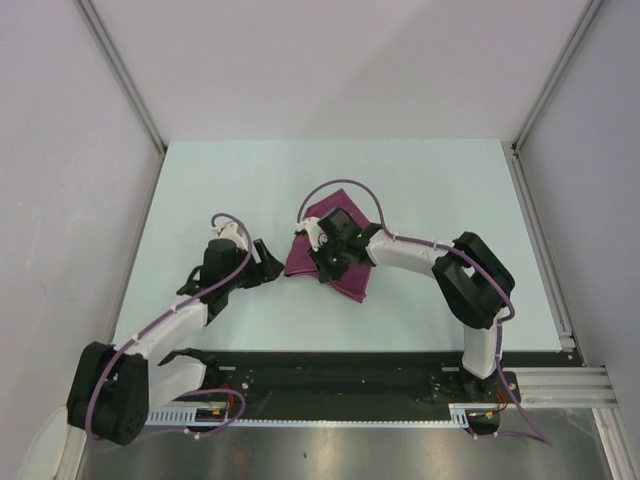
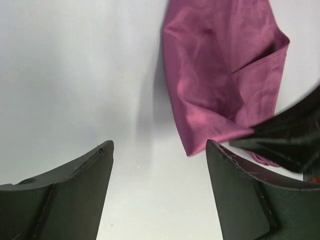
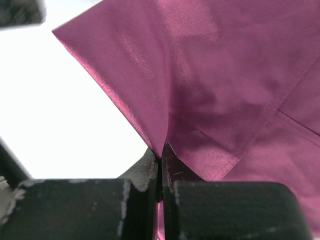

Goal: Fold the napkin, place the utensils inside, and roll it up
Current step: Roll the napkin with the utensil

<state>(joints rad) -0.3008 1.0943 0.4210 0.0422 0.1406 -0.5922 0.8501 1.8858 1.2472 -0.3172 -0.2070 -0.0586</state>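
The plum napkin (image 1: 348, 283) lies crumpled and partly folded in the middle of the pale table (image 1: 430, 190). My right gripper (image 1: 322, 258) sits over it, and in the right wrist view its jaws (image 3: 162, 148) are shut on a pinched ridge of the napkin (image 3: 215, 75). My left gripper (image 1: 272, 262) stands open just left of the cloth. In the left wrist view the left gripper (image 2: 159, 145) has only bare table between its fingers, and the napkin's (image 2: 220, 75) near corner lies just ahead of the right finger (image 2: 240, 190). The utensils are out of view.
The right arm's black gripper body (image 2: 292, 135) reaches into the left wrist view at the right edge, close to my left fingers. Grey walls and metal rails (image 1: 130, 90) border the table. A black base plate (image 1: 330, 375) runs along the near edge.
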